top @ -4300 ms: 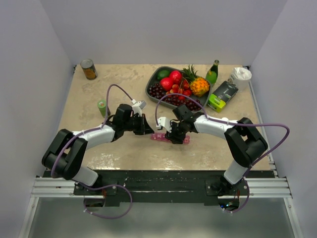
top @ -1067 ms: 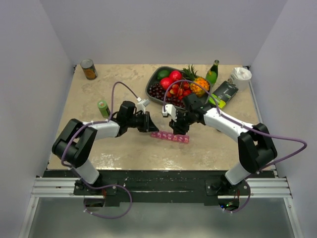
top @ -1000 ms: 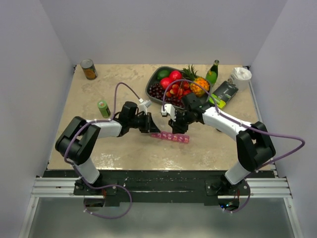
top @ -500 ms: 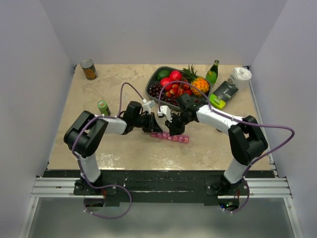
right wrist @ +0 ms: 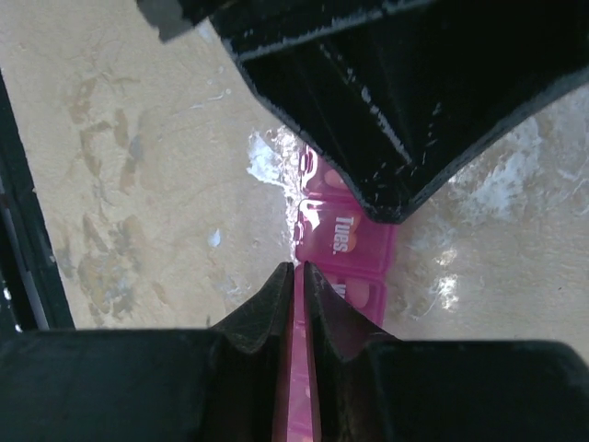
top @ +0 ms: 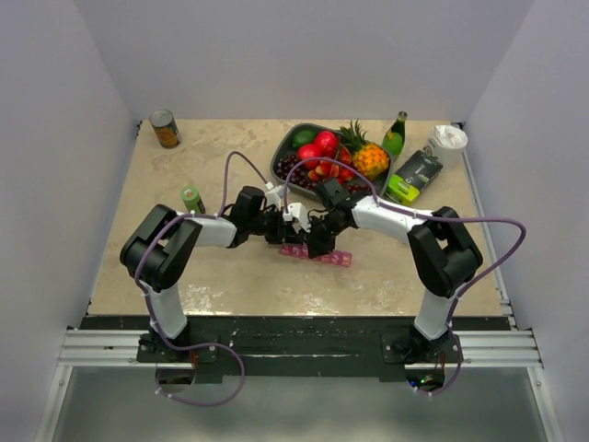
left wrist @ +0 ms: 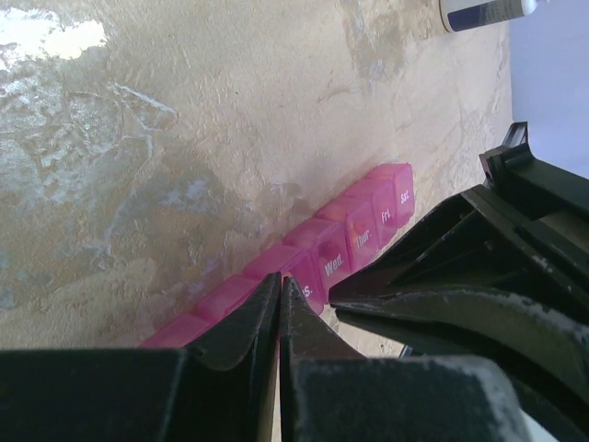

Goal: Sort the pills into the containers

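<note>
Moved in close since a second ago. Right gripper (right wrist: 299, 273): further left now, nearly nose to nose with left gripper (left wrist: 279, 287). Pink strip of containers (top: 328, 256): in the same spot as before, flat on the table (top: 184, 267), near the middle, a little way in front of the grey fruit tray (top: 279, 166).

Left gripper: pinched tight, only a hair of a gap, nothing in it. Tip right at the strip's long edge, by the box just before "Wed". Hard to tell if touching. Right gripper: pinched tight too, holding nothing, pointing down over the strip close to the box marked "Tues".

About the strip: looks very light, made of thin see-through plastic. Stiff enough to stay straight. Smooth as well, so likely to slide on the shiny table when poked. Small lids, probably the snap kind, wanting a gentle push up at the lip. Best to press down on one end with one gripper and flick a lid with the other. For lifting, pinch across the two long sides near the middle, softly. Too hard a squeeze could bend or crack it.

Pills: not clear to see in any view.

Further out: a white bottle with a dark label (left wrist: 483, 11), well apart from the strip.
</note>
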Robot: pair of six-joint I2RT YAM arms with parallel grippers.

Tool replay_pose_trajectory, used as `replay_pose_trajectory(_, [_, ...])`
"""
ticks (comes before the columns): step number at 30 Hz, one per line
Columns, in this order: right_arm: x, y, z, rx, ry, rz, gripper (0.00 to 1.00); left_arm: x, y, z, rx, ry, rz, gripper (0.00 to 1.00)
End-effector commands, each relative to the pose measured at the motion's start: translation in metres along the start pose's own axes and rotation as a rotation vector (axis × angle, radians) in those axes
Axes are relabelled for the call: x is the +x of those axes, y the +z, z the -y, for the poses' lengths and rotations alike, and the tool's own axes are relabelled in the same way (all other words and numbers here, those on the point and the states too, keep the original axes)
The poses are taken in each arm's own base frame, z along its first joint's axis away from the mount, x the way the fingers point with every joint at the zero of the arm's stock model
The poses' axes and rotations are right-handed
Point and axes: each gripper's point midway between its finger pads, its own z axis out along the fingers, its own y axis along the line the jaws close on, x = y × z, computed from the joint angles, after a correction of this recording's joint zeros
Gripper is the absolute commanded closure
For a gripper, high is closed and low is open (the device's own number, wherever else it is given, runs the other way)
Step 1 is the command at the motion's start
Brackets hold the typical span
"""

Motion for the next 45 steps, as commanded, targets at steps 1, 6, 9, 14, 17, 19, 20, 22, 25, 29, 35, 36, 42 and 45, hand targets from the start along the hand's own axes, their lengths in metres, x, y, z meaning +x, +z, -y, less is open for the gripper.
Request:
replay_pose_trajectory(1, [0.023,0.011,0.014,0.063,0.034,-0.108,0.87,0.014,0.003,-0.025,-0.093,-0.008,-0.035,0.92])
replay_pose_trajectory(6, [0.006,-0.001,0.007,0.039,0.003,-0.064,0.87,0.014,0.003,-0.024,-0.086,-0.004,-0.033,0.92])
replay_pose_trajectory(9, [-0.017,-0.019,-0.004,0.003,-0.047,-0.004,0.85,0.01,0.002,-0.019,-0.071,0.001,-0.023,0.91])
replay_pose_trajectory(14, [-0.049,-0.059,-0.005,0.05,-0.113,0.075,0.75,-0.017,-0.009,0.016,0.013,0.04,0.056,0.79])
replay_pose_trajectory(17, [-0.059,-0.088,0.005,0.128,-0.111,0.119,0.64,-0.041,-0.025,0.047,0.068,0.094,0.134,0.63])
replay_pose_trajectory(19, [-0.067,-0.111,0.008,0.193,-0.121,0.148,0.53,-0.061,-0.042,0.067,0.072,0.157,0.204,0.55])
replay_pose_trajectory(20, [-0.068,-0.124,0.013,0.232,-0.113,0.161,0.48,-0.068,-0.05,0.074,0.063,0.193,0.224,0.5])
replay_pose_trajectory(22, [-0.079,-0.158,0.012,0.327,-0.124,0.227,0.27,-0.089,-0.077,0.095,0.047,0.267,0.328,0.45])
replay_pose_trajectory(25, [-0.092,-0.219,0.014,0.505,-0.12,0.346,0.01,-0.113,-0.123,0.114,-0.046,0.387,0.482,0.36])
replay_pose_trajectory(29, [-0.103,-0.287,0.013,0.706,-0.021,0.495,0.01,-0.128,-0.189,0.14,-0.145,0.554,0.653,0.12])
replay_pose_trajectory(35, [-0.105,-0.357,0.013,0.903,0.313,0.702,0.01,-0.119,-0.256,0.164,-0.226,0.651,0.773,0.01])
replay_pose_trajectory(36, [-0.107,-0.368,0.009,0.916,0.321,0.735,0.01,-0.117,-0.26,0.165,-0.234,0.655,0.768,0.01])
replay_pose_trajectory(42, [-0.101,-0.397,0.003,0.983,0.365,0.797,0.01,-0.105,-0.276,0.173,-0.233,0.653,0.764,0.01])
replay_pose_trajectory(45, [-0.1,-0.396,-0.003,0.957,0.327,0.791,0.01,-0.103,-0.279,0.173,-0.238,0.654,0.771,0.01])
